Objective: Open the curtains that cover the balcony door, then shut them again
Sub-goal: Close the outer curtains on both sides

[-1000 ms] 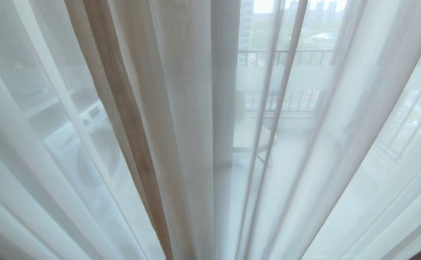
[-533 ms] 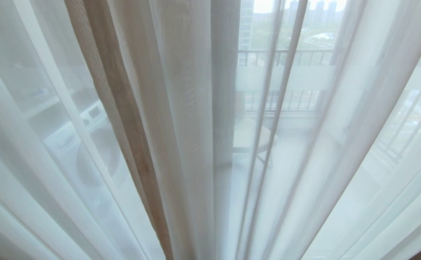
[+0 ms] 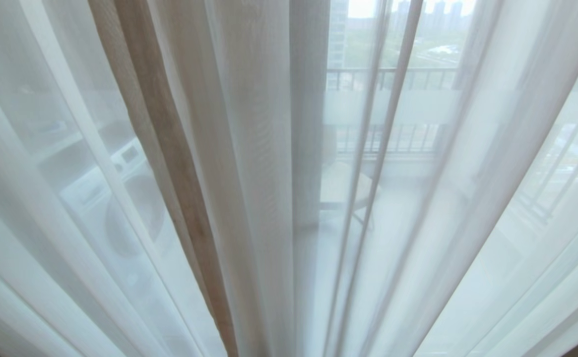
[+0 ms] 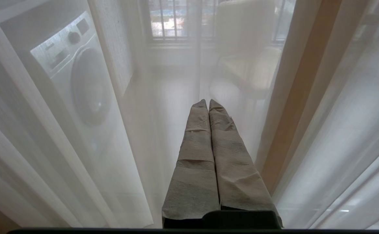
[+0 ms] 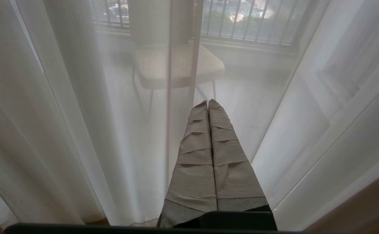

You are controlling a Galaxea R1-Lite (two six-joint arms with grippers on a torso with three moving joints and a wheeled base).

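The curtains fill every view: a sheer white layer (image 3: 249, 148) in long folds, with a beige fold (image 3: 164, 148) running down left of centre. Through the sheer the balcony door shows dimly, with its white horizontal band (image 3: 417, 106). Neither arm appears in the head view. My left gripper (image 4: 208, 101) is shut and empty, its tape-wrapped fingers (image 4: 196, 156) pressed together just in front of the sheer cloth (image 4: 137, 130), the beige fold (image 4: 293, 123) beside it. My right gripper (image 5: 208, 101) is likewise shut and empty, close before the sheer curtain (image 5: 78, 130).
Behind the curtain stand a white washing machine (image 3: 120, 198) on the left and a chair (image 5: 176, 65) near the middle, with a barred railing (image 3: 393, 79) beyond. A strip of wooden floor (image 5: 371, 208) shows at the curtain's hem.
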